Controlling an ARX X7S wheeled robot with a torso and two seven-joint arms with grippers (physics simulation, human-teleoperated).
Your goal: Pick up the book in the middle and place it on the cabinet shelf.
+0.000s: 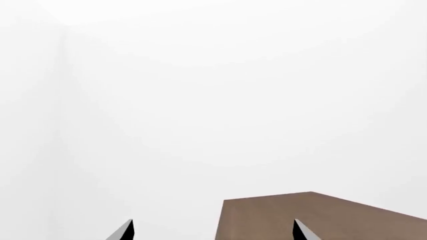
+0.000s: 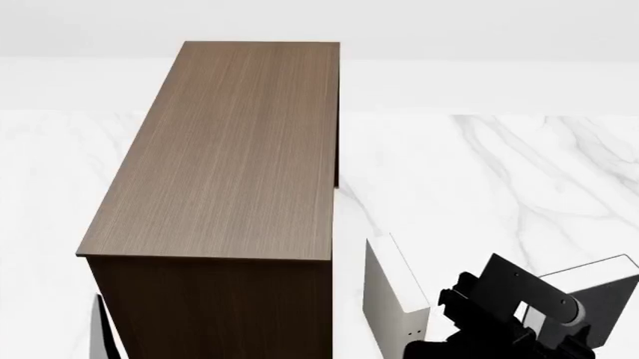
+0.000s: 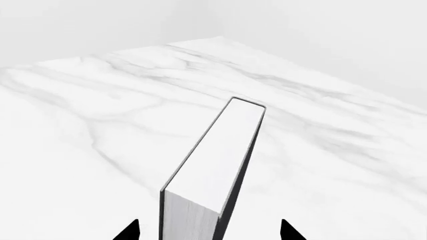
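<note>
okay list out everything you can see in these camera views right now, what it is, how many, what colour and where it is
Tall box-shaped dark brown wood-grain cabinet: one, brown, left of centre in the head view, its flat top bare.
Pale off-white upright book: one, off-white, standing on the marble just right of the cabinet's near end.
Thick hardcover book with dark cover and white page edges: one, charcoal and white, upright between the right gripper's fingertips, which stand apart from it.
White grey-veined marble surface: one, under the books.
Left gripper: black fingertips, open, empty, cabinet corner beyond.
Right gripper: black fingertips, open, straddling the dark-covered book.
</note>
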